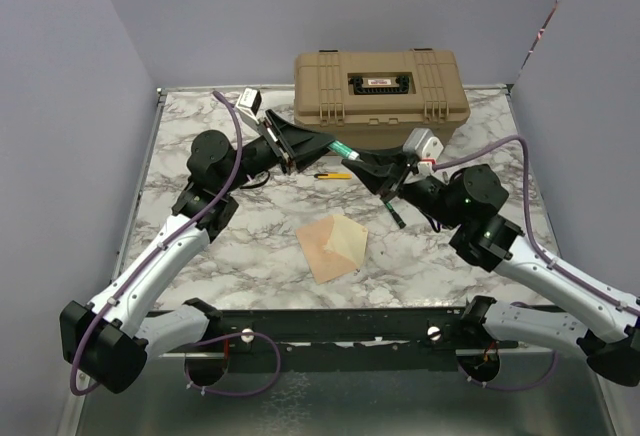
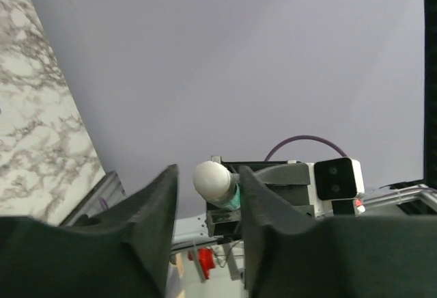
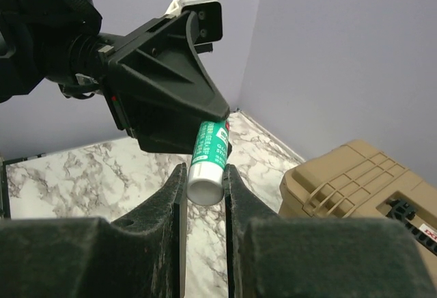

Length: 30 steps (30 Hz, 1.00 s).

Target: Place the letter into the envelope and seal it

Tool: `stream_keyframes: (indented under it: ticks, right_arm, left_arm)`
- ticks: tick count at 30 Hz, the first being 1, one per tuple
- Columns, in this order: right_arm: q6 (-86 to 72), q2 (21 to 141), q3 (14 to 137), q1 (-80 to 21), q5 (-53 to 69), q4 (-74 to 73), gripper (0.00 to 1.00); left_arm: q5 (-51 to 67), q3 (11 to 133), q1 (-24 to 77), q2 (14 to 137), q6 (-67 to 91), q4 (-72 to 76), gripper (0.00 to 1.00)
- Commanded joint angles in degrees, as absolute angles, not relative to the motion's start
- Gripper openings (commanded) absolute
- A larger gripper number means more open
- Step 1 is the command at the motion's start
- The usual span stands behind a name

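The envelope (image 1: 335,244) lies flat on the marble table near the front, peach-tan, its pale yellow flap folded open. No separate letter shows; it is hidden or out of view. Above the table's back half both grippers meet end to end around a green glue stick (image 1: 341,148). My right gripper (image 3: 205,175) is shut on the stick's flat base end (image 3: 210,153). My left gripper (image 2: 208,175) stands open around the white cap (image 2: 213,180), with a gap between the cap and the left finger. Both grippers hang well behind the envelope.
A tan toolbox (image 1: 380,86) stands closed at the back of the table, just behind the two grippers. A small yellow pen-like thing (image 1: 333,175) lies under them, and a dark stick (image 1: 397,216) lies by the right arm. Purple walls close in both sides.
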State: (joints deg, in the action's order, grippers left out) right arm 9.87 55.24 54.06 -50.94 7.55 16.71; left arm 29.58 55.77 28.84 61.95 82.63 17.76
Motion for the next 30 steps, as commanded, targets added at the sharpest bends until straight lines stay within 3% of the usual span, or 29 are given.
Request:
stream_keyframes:
  ticks: [1,4,6,10,14,19,25,30]
  right_arm:
    - [8.8,56.2,53.5,-51.1,4.7,17.3,0.01]
    - [9.1,56.5,53.1,-51.1,3.9,18.5,0.02]
    - [9.7,56.7,52.6,-51.1,4.7,20.0,0.10]
    - [10.4,58.8,52.5,-51.1,7.4,23.7,0.43]
    - [10.4,61.7,51.7,-51.1,8.2,30.5,0.55]
    - [10.3,63.6,49.9,-51.1,8.4,37.4,0.57]
    - [10.4,63.0,47.1,-51.1,7.0,43.6,0.49]
    - [10.6,61.9,46.5,-51.1,7.6,44.2,0.58]
  left_arm:
    - [32.6,56.8,28.7,61.7,81.3,15.9,0.30]
    - [32.8,57.0,28.7,61.7,80.9,15.6,0.12]
    - [32.9,57.3,28.8,61.9,80.7,15.5,0.00]
    - [32.9,57.8,29.0,62.6,82.3,15.5,0.00]
    - [32.8,57.5,29.0,63.1,85.4,17.6,0.00]
    - [33.3,57.0,29.1,63.7,89.7,21.7,0.00]
    - [33.4,56.3,29.0,64.0,91.8,24.3,0.00]
    - [33.1,55.7,29.0,64.0,92.0,24.7,0.00]
